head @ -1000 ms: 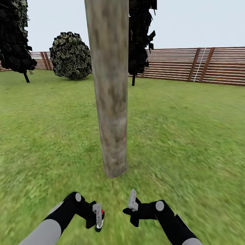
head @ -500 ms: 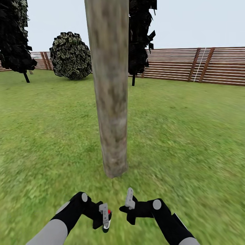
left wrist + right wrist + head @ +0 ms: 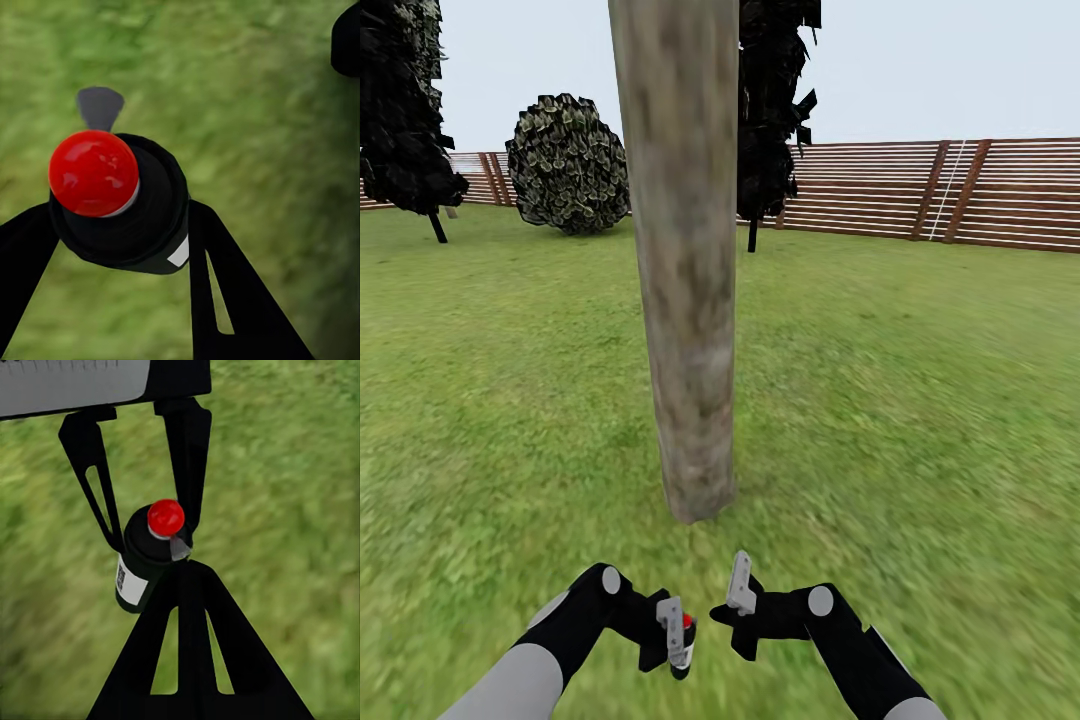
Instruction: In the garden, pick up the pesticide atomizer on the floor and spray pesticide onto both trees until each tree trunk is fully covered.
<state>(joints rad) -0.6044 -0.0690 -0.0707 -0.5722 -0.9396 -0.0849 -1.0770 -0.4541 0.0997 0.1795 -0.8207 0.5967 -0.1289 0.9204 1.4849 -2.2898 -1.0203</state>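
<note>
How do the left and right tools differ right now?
The left tool is shut on the black, red-capped atomizer; the right tool holds nothing. The left points down at the grass; the right's fingers point down toward the left tool. Both hover low before the trunk.

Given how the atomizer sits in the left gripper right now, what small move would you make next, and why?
Probably raise the left gripper and aim the pesticide atomizer at the tree trunk. The bottle is clamped between the left fingers, low above the grass, and the trunk stands just ahead, its bark apparently free of specks.
</note>
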